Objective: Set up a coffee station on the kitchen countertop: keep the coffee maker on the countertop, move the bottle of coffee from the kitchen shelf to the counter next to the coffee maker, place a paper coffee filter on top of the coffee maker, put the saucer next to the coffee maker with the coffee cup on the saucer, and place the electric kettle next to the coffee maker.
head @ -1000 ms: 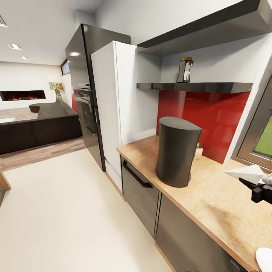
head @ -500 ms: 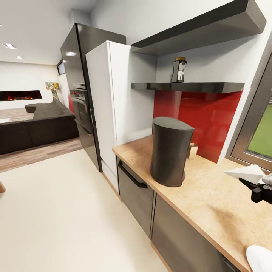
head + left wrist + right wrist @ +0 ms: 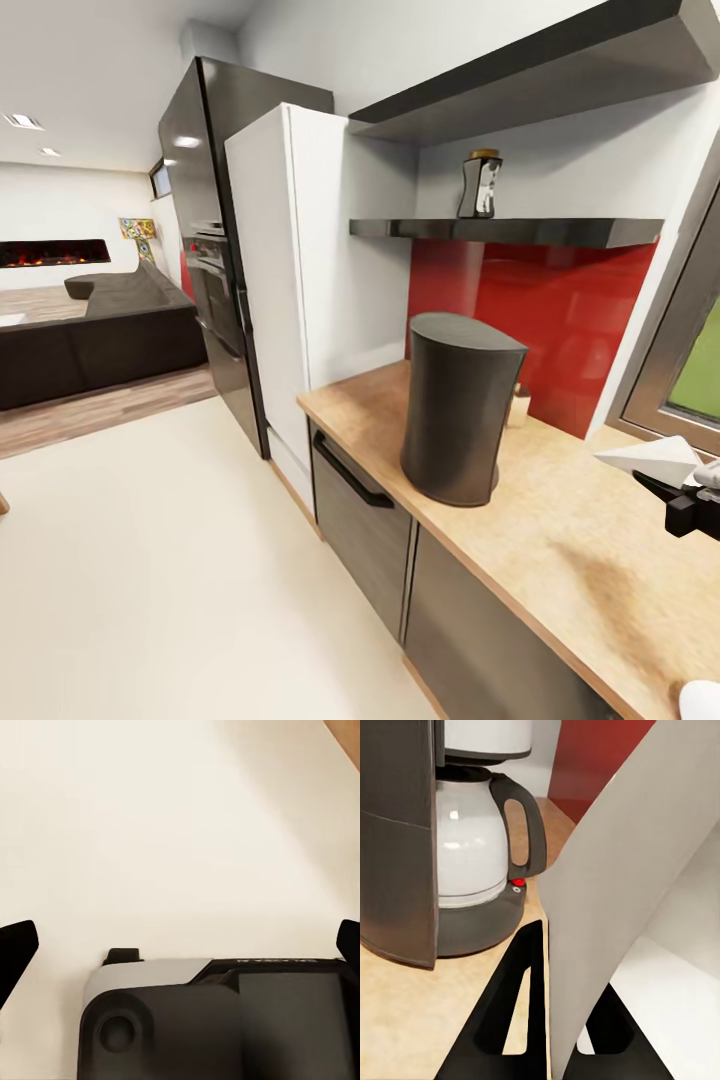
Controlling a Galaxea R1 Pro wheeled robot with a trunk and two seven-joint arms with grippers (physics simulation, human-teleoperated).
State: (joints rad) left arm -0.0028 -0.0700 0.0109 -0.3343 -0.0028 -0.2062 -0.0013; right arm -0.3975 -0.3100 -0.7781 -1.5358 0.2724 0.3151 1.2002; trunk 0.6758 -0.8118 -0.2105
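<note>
From your head view, the coffee maker stands on the kitchen countertop; the bottle of coffee, label unreadable, sits on the kitchen shelf. Your left gripper is spread over pale floor. Your right gripper pinches the paper coffee filter.

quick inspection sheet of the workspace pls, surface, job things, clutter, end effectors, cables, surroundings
surface: light beige wood-look countertop above dark grey cabinet fronts.
job's things: tall matte dark-grey coffee maker upright on it; small dark-brown coffee jar on the glossy dark wall shelf; thin white paper filter pinched in the right end effector.
clutter: small tan item behind the coffee maker, too hidden to identify; white rounded edge at the frame corner.
end effectors: left end effector open, over pale floor.
cables: nothing seen.
surroundings: red back panel, white tall cabinet.
</note>
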